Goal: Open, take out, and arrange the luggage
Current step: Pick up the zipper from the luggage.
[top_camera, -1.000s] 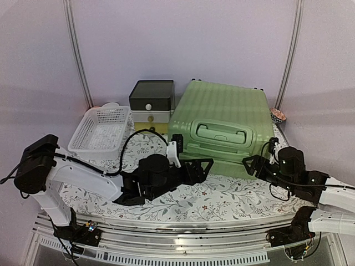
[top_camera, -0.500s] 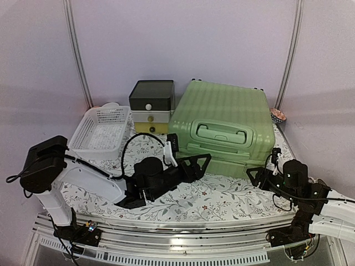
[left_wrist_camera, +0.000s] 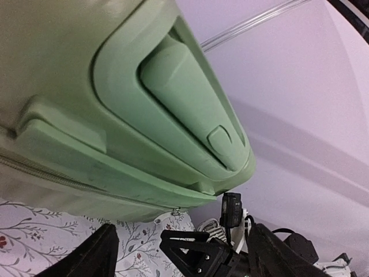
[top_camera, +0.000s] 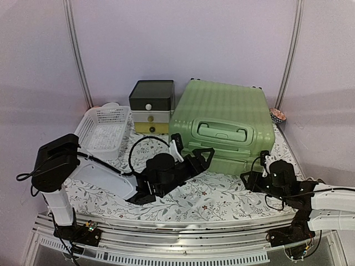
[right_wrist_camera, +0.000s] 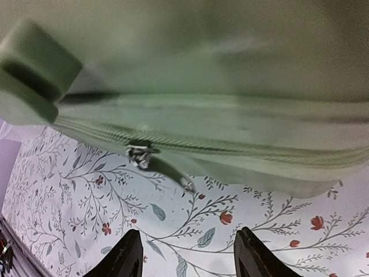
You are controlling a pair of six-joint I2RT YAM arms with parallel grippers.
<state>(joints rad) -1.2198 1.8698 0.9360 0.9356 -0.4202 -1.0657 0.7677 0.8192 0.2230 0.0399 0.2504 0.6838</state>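
The luggage [top_camera: 222, 124] sits zipped on the surface [top_camera: 222, 199]. Left jaws gape wide, right jaws narrower, both empty.

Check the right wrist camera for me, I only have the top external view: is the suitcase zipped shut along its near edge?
Observer: Yes, the zipper runs closed along the suitcase seam, with a metal slider on it.
Operator: Is the right end effector on that slider?
Observer: No, the right end effector sits short of it, fingers apart, holding nothing.
Operator: Left wrist?
Observer: It shows the recessed handle seated flush, ungrasped.
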